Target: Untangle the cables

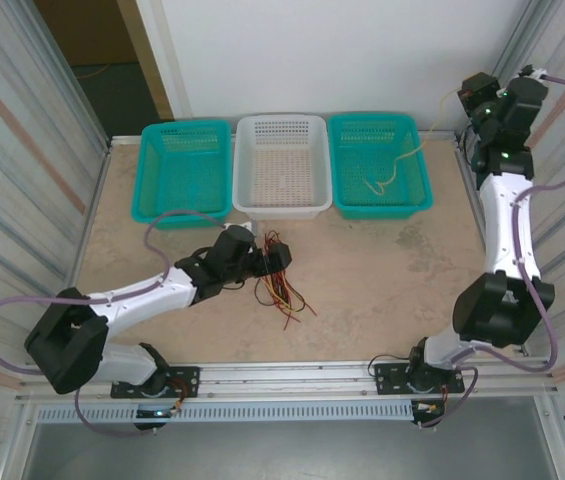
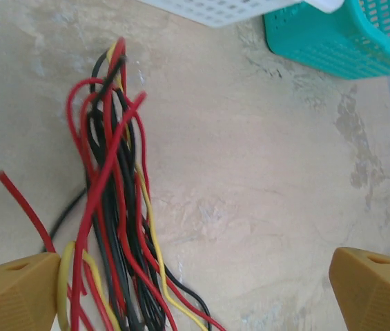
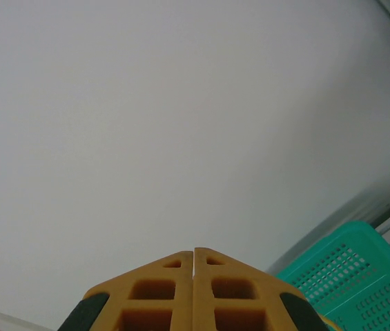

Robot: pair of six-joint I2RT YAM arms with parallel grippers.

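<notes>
Beige, mottled tabletop [image 1: 382,290] fills a cell walled with corrugated metal on two sides and a white panel at the back. Three baskets stand in a row along the far edge, touching side by side: one teal basket [image 1: 182,212] on the left, one white basket [image 1: 282,208] in the middle, and a second teal basket [image 1: 382,210] on the right. One yellow cable [image 1: 398,164] runs from the right teal one up to the right gripper, only its lower part lying in the basket.

The other cables [image 1: 280,285] lie as one tangled bundle on the bare table, in front of the white basket and slightly left of centre. The bundle shows three colours, red, black and yellow. In the left wrist view the tangle [image 2: 115,207] is too interwoven to count its strands, and one red end sticks out to the left on its own.

Two arms are in the scene. The left arm reaches low across the table, and the left gripper [image 1: 274,256] sits at the top of the bundle. Seen from its wrist, the left gripper [image 2: 195,286] has its two fingers spread wide, with nothing clamped. The bundle runs past the inner edge of the finger [image 2: 15,293] at the left of that view, and a yellow loop lies against it. The other finger stands well clear over bare table.

The right arm [image 1: 507,220] is raised towards the far right corner. The right gripper [image 3: 193,276] has its two fingers pressed together with the yellow cable between them, facing the white wall, with a corner of a teal basket [image 3: 360,276] below.
</notes>
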